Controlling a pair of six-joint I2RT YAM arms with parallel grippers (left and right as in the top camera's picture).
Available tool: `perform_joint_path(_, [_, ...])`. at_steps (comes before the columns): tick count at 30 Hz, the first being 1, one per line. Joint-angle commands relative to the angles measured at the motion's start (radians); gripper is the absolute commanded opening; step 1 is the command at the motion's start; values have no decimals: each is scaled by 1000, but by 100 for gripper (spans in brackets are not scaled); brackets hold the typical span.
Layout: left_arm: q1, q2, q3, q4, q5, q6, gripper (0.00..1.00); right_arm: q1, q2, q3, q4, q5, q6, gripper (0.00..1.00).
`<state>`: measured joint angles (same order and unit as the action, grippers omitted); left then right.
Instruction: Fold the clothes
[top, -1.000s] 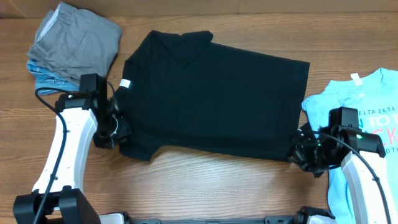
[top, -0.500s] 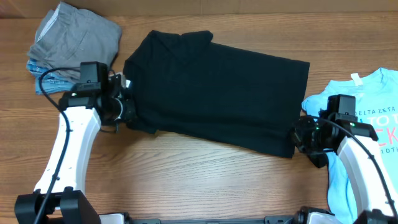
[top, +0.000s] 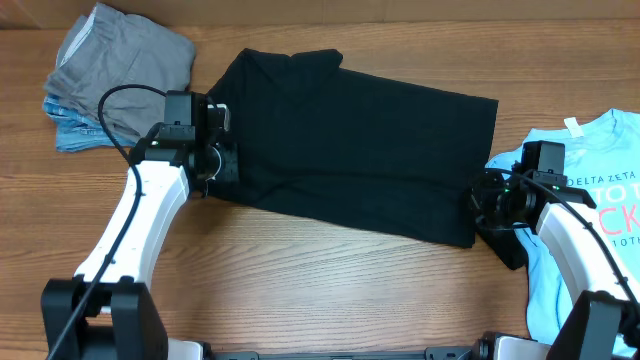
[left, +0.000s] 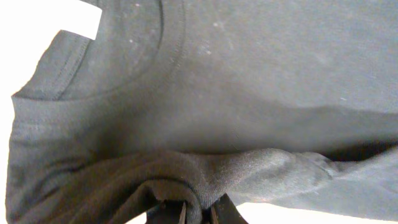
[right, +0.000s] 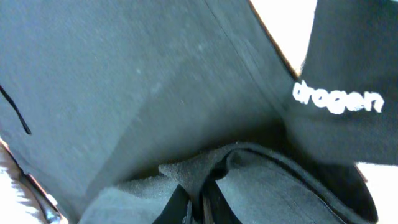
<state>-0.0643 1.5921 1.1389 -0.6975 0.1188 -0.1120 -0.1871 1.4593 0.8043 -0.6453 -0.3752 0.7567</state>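
The black T-shirt (top: 350, 140) lies across the middle of the table, its near edge doubled back over itself. My left gripper (top: 222, 165) sits at the shirt's left end near the collar, shut on a fold of the black cloth (left: 205, 180). The white neck tag (left: 78, 18) shows beside the collar in the left wrist view. At the shirt's right front corner my right gripper (top: 478, 212) is shut on a pinched ridge of the same shirt (right: 205, 168). White lettering on black (right: 339, 99) shows in the right wrist view.
A folded grey piece (top: 125, 55) rests on a blue piece (top: 70, 132) at the back left. A light-blue printed tee (top: 590, 170) lies at the right edge, under my right arm. Bare wooden table (top: 320, 280) runs along the front.
Both grippers have carried the shirt's near edge away from the front of the table, laying it over the body. The left gripper moved farthest, up and to the right toward the collar.
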Motion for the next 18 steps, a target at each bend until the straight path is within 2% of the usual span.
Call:
perform_joint_path(1, [-2, 45, 22, 38, -44, 23, 13, 3, 24, 21, 45, 15, 26, 4])
perform_joint_path(9, [-3, 80, 22, 114, -40, 19, 15, 3, 25, 21, 107, 20, 26, 4])
perform_joint_path(12, [-2, 80, 22, 135, -41, 19, 20, 3, 25, 21, 114, 24, 26, 4])
perform_joint_path(14, [-2, 80, 22, 143, -41, 19, 29, 3, 25, 21, 118, 26, 26, 4])
perform_joint_path(15, [-2, 80, 22, 145, -41, 19, 37, 3, 25, 21, 119, 26, 26, 8])
perform_joint_path(16, [-2, 80, 22, 147, -41, 19, 52, 3, 25, 21, 120, 26, 25, 26])
perform_joint_path(17, [-2, 80, 22, 150, -45, 19, 60, 3, 25, 21, 119, 26, 25, 44])
perform_joint_path(18, [-1, 80, 22, 152, -51, 19, 64, 3, 25, 21, 118, 25, 25, 48])
